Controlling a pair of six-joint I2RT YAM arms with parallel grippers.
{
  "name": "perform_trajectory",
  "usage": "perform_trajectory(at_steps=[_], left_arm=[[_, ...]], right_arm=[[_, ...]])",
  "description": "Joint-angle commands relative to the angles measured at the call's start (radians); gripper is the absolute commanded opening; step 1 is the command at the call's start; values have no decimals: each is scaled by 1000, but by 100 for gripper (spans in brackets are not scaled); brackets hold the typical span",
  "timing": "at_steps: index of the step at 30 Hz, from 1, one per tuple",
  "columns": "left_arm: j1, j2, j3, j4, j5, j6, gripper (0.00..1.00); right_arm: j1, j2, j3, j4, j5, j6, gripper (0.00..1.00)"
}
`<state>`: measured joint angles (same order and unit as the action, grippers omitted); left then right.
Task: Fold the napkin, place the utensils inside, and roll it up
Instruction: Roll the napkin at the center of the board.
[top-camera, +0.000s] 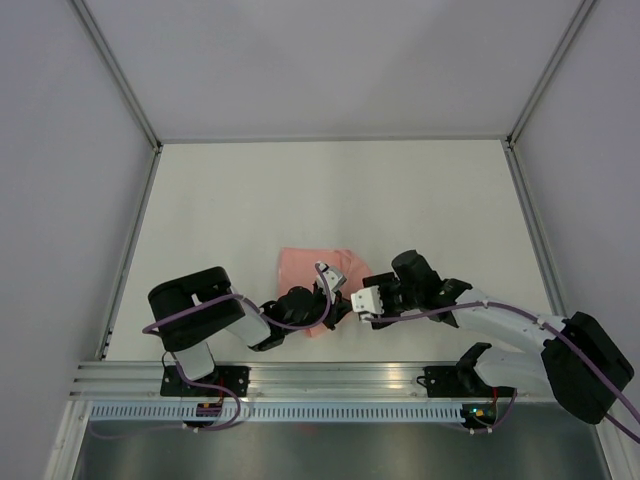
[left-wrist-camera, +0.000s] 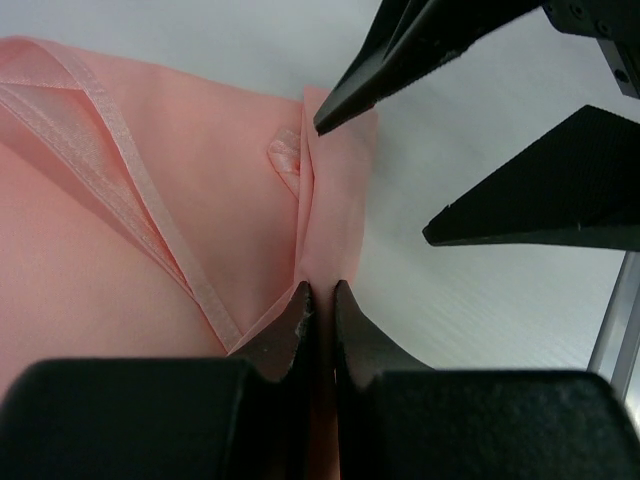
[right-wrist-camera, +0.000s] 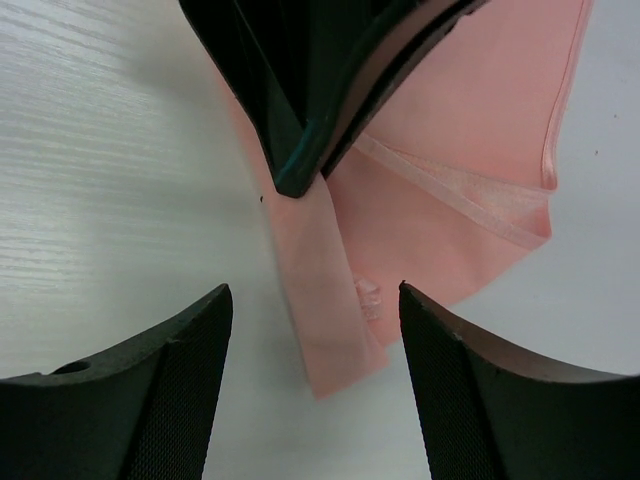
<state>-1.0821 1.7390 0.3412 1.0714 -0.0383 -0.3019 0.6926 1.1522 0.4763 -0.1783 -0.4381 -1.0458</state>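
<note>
Folding stage: napkin (left-wrist-camera: 150, 230) is pinched by the left tool (left-wrist-camera: 322, 300); the spread right tool (right-wrist-camera: 315, 290) is likely needed on its edge

White-and-black arms (top-camera: 215, 318), purple cables (top-camera: 190, 311), matte black fingers (right-wrist-camera: 150, 400).

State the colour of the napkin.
Salmon pink, slightly shiny; the napkin shows best in the left wrist view.

The napkin (top-camera: 310, 262) is lying mid-table (top-camera: 430, 200), just ahead of both arms. The left gripper (left-wrist-camera: 320, 292) is sitting on its right edge, with the right gripper (right-wrist-camera: 315, 292) straddling that edge from the right.
</note>
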Motion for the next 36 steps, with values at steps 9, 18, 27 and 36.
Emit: perform_trajectory(at_steps=[9,18,27,36], left_arm=[[-16,57,-64,-330,63,-14,2],[-16,42,-65,-327,63,-2,2],[-16,-8,-85,-304,52,12,2],[-16,-125,-48,-367,-38,44,31]], right_arm=[[84,59,-84,171,84,-80,72],[102,129,-64,181,101,-121,64],[117,207,-10,16,101,-181,37],[127,216,15,-96,136,-137,15]])
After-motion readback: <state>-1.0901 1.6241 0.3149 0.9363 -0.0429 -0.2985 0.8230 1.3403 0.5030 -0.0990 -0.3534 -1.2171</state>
